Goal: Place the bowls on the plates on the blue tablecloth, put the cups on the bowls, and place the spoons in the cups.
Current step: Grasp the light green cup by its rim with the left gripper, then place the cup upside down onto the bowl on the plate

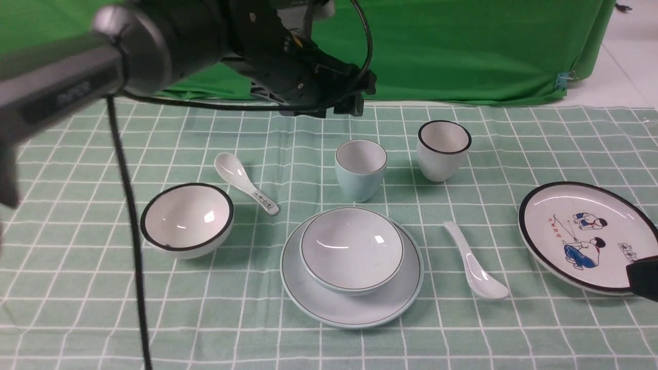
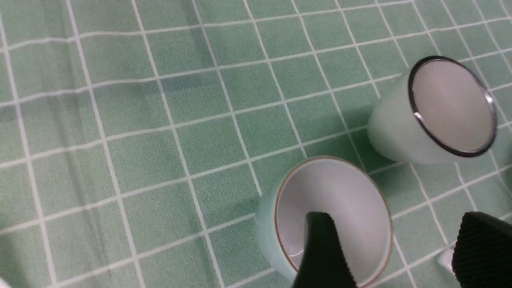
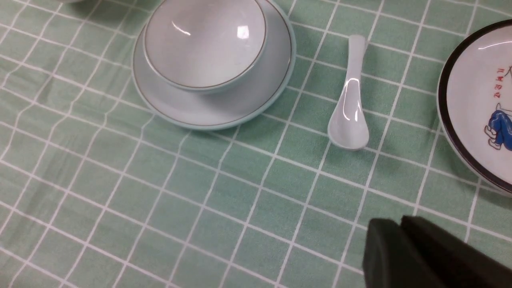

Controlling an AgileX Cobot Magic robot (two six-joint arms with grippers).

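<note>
**Cup next in line as left arm hangs over half-laid table**

Left gripper [image 2: 396, 218], jaws spread wide, hangs above the small pale-blue handleless ceramic cup [image 1: 360, 169] at the far centre of the pale blue-green checked tablecloth [image 1: 77, 288]. One finger is over the cup's mouth and the other clear of its wall, a stance that looks set to pinch the rim. The cup stands upright and empty, glossy, with a thin dark line round its lip. Just nearer, the wide pale-blue ceramic bowl [image 1: 351, 249] sits on the round pale-blue plate [image 1: 329, 303], probably the cup's destination. The white black-rimmed cup [image 1: 443, 150] stands to the right. The deep white black-rimmed bowl [image 1: 187, 218] waits at left, well apart from the white cartoon-printed plate [image 1: 565, 203] at right. The marked white spoon [image 1: 247, 182] and the plain white spoon [image 1: 475, 264] lie on the cloth. Right gripper [image 3: 402, 236], fingers pressed together and holding nothing, sits by that plate's near edge.
</note>
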